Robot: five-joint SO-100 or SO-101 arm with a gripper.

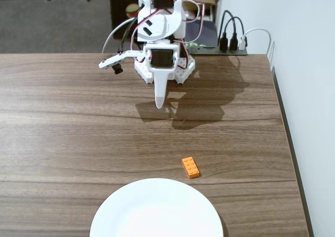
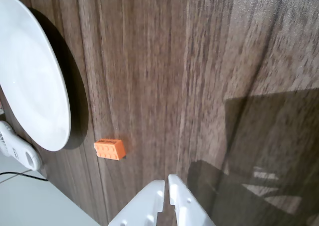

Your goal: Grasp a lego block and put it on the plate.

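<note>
fixed view
arm: white SO-100-type arm (image 1: 159, 43) at the far edge of the wood table (image 1: 68, 137), folded over its base, servo wires looping around it.
gripper: gripper (image 1: 159, 104) points down toward the table in front of the base; seen from here as one tapered white point, so the jaw gap can't be read in this view.
lego block: orange lego block (image 1: 190, 167), studs up, flat on the table, lying slightly diagonal. It sits well apart from the gripper, nearer the camera and a bit to the right of the fingertip line.
plate: white plate (image 1: 157, 211) at the near edge, partly cut off by the frame bottom. Block lies just beyond its upper-right rim, near but not touching.
other: black hub with plugged cables (image 1: 230, 41) behind the arm by the white wall.
writing: none readable.

wrist view
gripper: two white fingertips (image 2: 166, 186) enter from the bottom edge, nearly together, only a thin slit between them, nothing held.
lego block: lego block (image 2: 109, 148) on the table, up and left of the fingertips, clear gap between, not touching.
plate: plate (image 2: 30, 76) at the left edge, just above-left of the block, casting a dark shadow on the wood; block sits beside the rim, outside it.
other: small white object (image 2: 17, 148) below the plate at the left edge, what it is can't be told.
writing: none readable.
</note>
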